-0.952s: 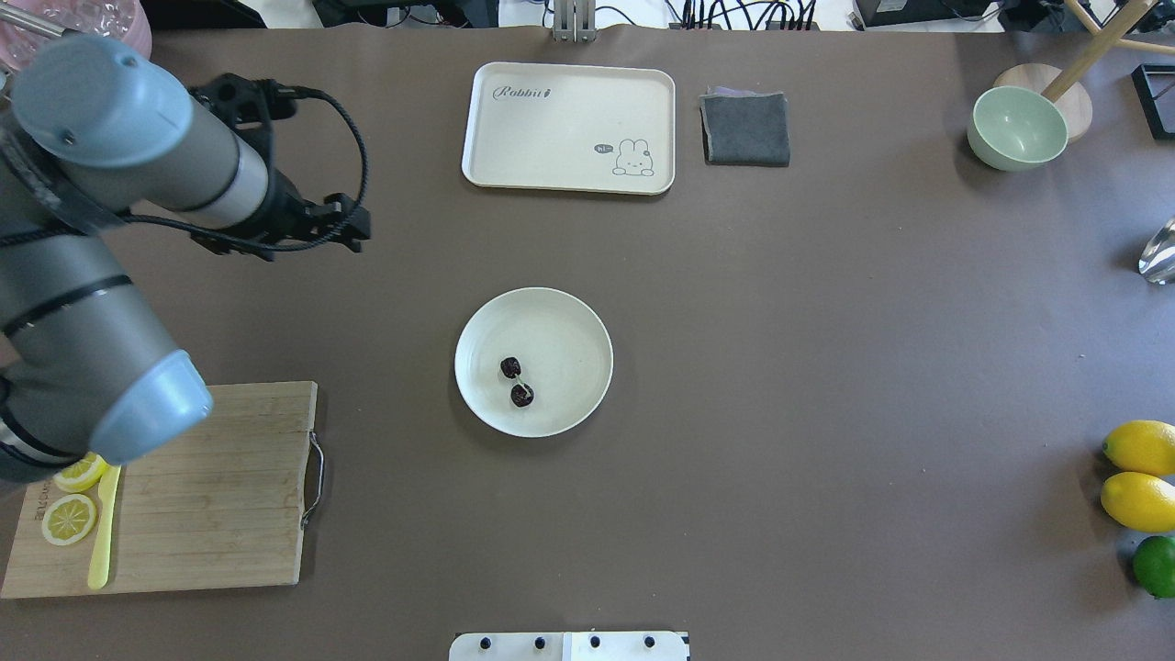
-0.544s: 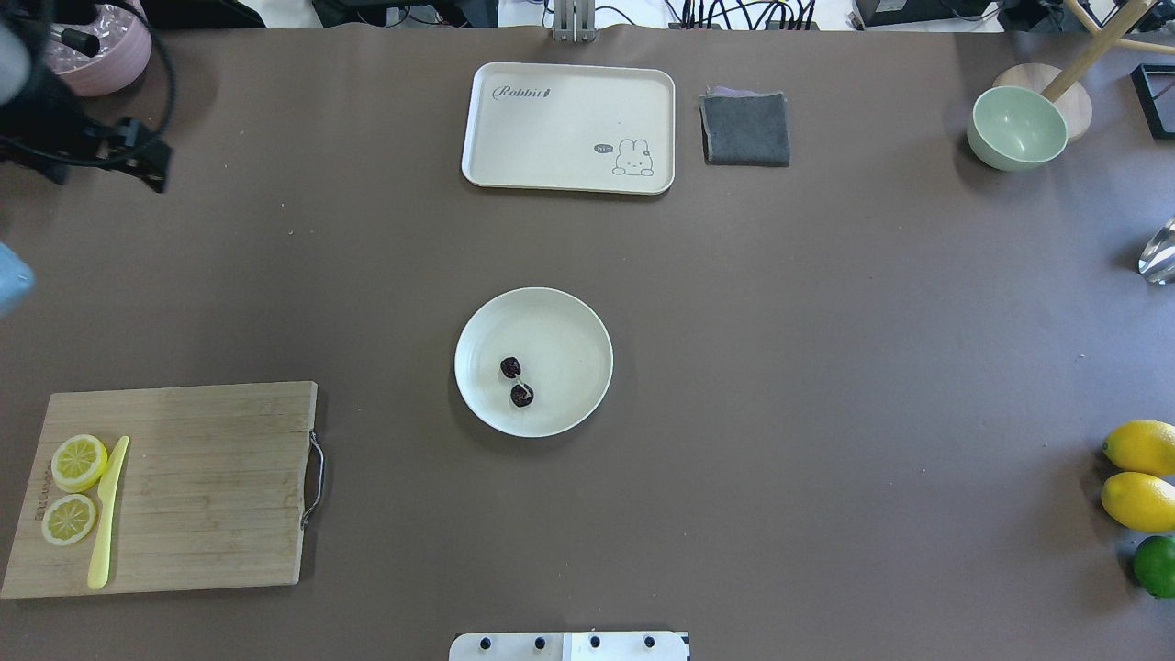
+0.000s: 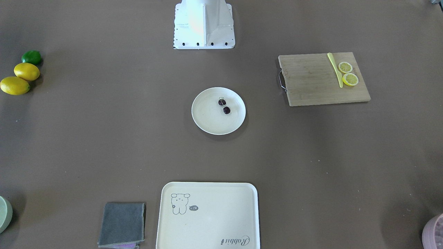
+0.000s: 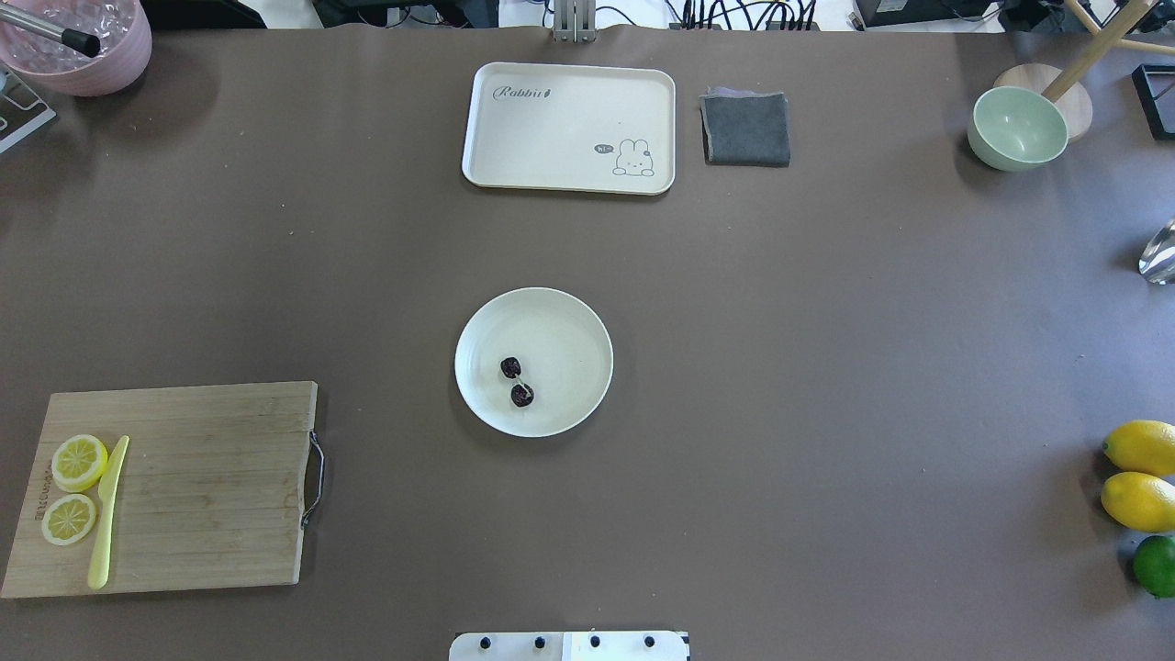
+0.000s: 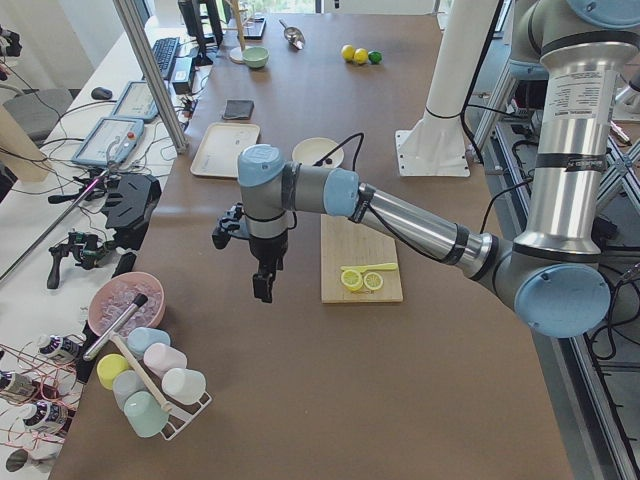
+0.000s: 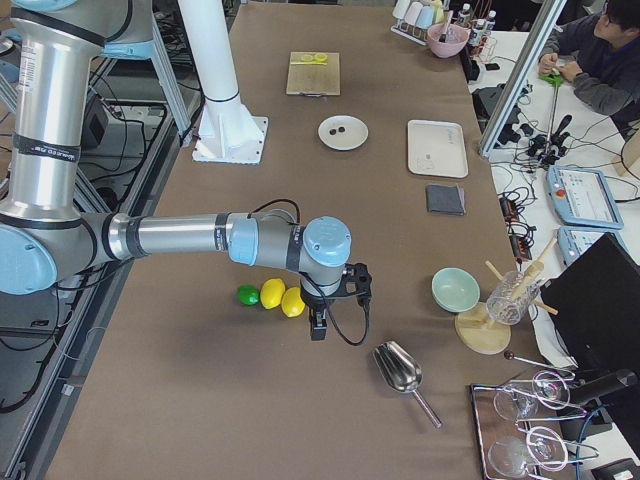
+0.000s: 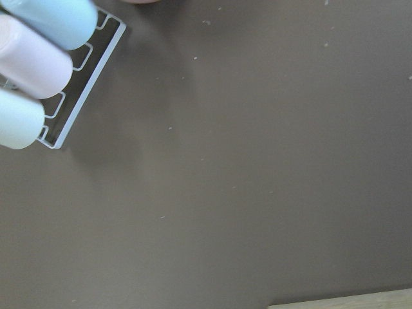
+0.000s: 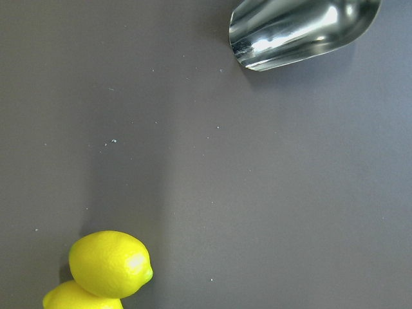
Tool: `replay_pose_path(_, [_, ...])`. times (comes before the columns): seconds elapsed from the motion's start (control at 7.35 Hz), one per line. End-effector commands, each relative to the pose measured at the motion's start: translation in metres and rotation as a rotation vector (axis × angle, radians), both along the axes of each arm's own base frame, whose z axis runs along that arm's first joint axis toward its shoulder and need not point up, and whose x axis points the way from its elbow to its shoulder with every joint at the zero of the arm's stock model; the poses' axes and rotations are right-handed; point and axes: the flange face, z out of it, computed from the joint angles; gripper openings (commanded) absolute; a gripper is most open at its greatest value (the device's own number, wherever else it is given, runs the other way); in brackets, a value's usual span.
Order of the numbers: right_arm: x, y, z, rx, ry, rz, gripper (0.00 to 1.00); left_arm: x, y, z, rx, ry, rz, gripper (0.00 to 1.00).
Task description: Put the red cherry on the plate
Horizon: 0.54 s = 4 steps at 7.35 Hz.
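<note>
At the tabletop's [image 4: 826, 321] far left corner stands a round pink ribbed bowl [image 4: 115, 75] holding clear, ice-like lumps and a thin rod. Beside it in the exterior left view, a white wire rack [image 5: 185, 418] carries pastel plastic cups lying on their sides.

The left end effector [image 5: 262, 285] hangs over bare brown tabletop between that rack and a rectangular bamboo cutting board [image 4: 211, 487]. It shows only from the side, so I cannot tell whether it is parted or closed. The board lies at the near left corner with its metal handle turned toward the middle. On its left edge rest two yellow lemon slices [image 4: 79, 462] and a flat pale yellow plastic knife [image 4: 106, 514].

The pair of dark maroon cherries with a thin green stem [image 4: 521, 395] lies inside the round cream-white shallow plate [image 4: 574, 349], left of its centre. The plate sits mid-tabletop with wide open surface all around.

At the far edge lie a rounded rectangular cream tray with a rabbit drawing [image 4: 560, 128] and, just right of it, a folded grey cloth [image 4: 745, 128].

A smooth pale green bowl [image 4: 1017, 128] stands near the far right corner. Along the right edge lie two glossy yellow lemons [image 4: 1141, 447] and a green lime [image 4: 1157, 565]. The right end effector [image 6: 318, 325] hangs just beside them, between the lemons and a shiny metal scoop [image 6: 400, 370]. I cannot tell its state either.
</note>
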Motion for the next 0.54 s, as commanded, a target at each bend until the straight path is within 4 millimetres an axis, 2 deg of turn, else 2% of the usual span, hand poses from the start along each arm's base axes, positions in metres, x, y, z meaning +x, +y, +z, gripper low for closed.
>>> replay_pose_path(0.0, [0.007, -0.004, -0.006, 0.013, 0.029, 0.003, 1.0, -0.012, 0.061, 0.068, -0.03, 0.165, -0.035, 0.98])
replay_pose_path(0.14, [0.007, -0.004, -0.005, 0.011, 0.031, 0.003, 1.0, -0.012, 0.076, 0.093, -0.018, 0.166, -0.047, 0.98])
replay_pose_path(0.27, [0.007, -0.004, -0.006, 0.012, 0.031, 0.004, 1.0, -0.012, 0.077, 0.093, -0.015, 0.177, -0.055, 0.98])
replay_pose_path(0.41, [0.007, -0.005, -0.005, 0.012, 0.031, 0.004, 1.0, -0.009, 0.081, 0.115, -0.058, 0.22, -0.054, 0.98])
